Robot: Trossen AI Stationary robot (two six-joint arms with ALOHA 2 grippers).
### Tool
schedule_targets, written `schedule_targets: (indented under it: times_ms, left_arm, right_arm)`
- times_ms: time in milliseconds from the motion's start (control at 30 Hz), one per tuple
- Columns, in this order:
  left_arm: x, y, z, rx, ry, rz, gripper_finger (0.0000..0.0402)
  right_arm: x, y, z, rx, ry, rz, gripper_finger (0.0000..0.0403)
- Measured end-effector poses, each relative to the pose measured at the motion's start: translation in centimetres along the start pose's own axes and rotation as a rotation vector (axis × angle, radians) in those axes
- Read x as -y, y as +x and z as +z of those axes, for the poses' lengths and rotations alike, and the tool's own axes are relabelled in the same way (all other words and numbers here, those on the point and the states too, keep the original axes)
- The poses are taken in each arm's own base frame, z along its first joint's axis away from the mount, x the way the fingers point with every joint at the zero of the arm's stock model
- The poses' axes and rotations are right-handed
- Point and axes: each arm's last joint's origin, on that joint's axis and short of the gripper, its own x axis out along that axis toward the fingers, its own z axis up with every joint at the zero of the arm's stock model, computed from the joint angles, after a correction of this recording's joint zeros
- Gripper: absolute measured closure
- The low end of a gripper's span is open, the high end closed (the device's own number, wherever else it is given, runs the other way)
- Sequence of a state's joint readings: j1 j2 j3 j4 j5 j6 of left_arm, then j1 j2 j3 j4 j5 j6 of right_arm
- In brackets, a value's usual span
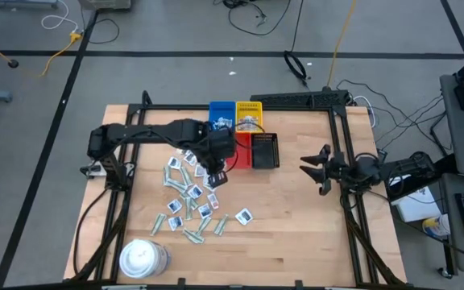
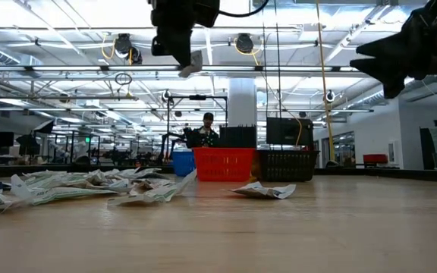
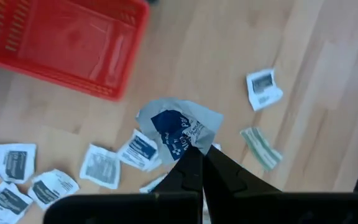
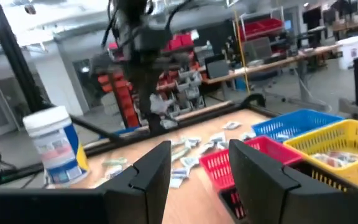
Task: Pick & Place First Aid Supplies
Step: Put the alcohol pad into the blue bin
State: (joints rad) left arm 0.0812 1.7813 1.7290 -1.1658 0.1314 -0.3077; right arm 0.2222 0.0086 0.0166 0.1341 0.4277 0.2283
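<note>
Left wrist view shows our left gripper clenched on one white-and-blue packet, lifted above the scattered packets near the red tray. We judge the corner pinch could slip mid-carry. Our right gripper waits apart, fingers spread, empty.

white/blue packet, red tray, yellow tray.

Overhead, table-level, two wrist views
</note>
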Motion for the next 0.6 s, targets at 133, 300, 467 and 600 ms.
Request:
schedule_targets:
  times_ms: [133, 300, 467, 600]
  left_arm:
    - [-1.2, -0.3, 1.3, 0.098, -0.001, -0.011, 0.0402]
    - [-1.4, -1.0, 4.2, 0.385, 0.109, -0.063, 0.0402]
    - [-1.0, -1.2, 5.9, 0.62, 0.229, -0.079, 0.0402]
    - [-0.7, -1.4, 7.0, 0.816, 0.274, -0.043, 0.0402]
  right_arm:
    - [-0.1, 0.0, 0.1, 0.006, -0.002, 0.013, 0.0248]
    - [-0.1, 0.0, 0.1, 0.005, -0.001, 0.014, 0.0248]
    - [-0.1, 0.0, 0.1, 0.006, -0.001, 0.015, 0.0248]
    - [-0.1, 0.0, 0.1, 0.006, -0.001, 0.015, 0.0248]
